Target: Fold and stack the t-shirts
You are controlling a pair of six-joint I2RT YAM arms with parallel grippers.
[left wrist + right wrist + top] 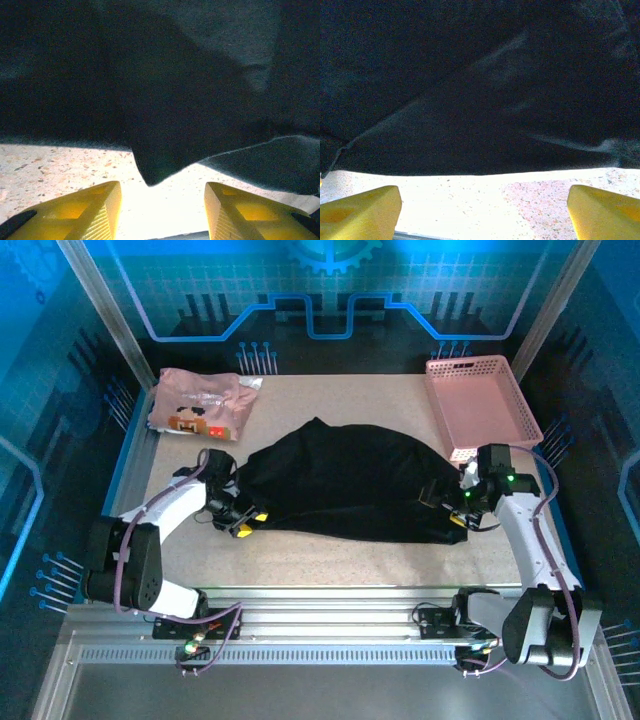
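Two shirts are on the surface [340,565]. The pink printed t-shirt [200,405] lies bundled at the far left corner and looks already folded. The black t-shirt [340,480] sprawls across the middle between my two arms, well apart from the pink one. A pink basket [470,365] sits at the far right.

I judge I'm partway through folding the black one. It looks humped and doubled over rather than flat, its near hem curves from one wrist to the other, and it is no neat packet yet.

The left jaws sit low at the shirt's left end, parted by a moderate gap and gripping nothing. In the left wrist view the yellow pads [95,210] frame bare speckled surface, and a pointed corner of black cloth lies just ahead of them, not between them.

The right jaws sit at the shirt's right end, near the basket's near corner, spread wide and empty. In the right wrist view the hem runs straight across just ahead of them.

Next, I reckon, both sides must reach forward onto that hem, pinch it together and carry it over evenly. The cloth is so dark that I cannot tell how many layers lie at the edge, so I could easily catch only one
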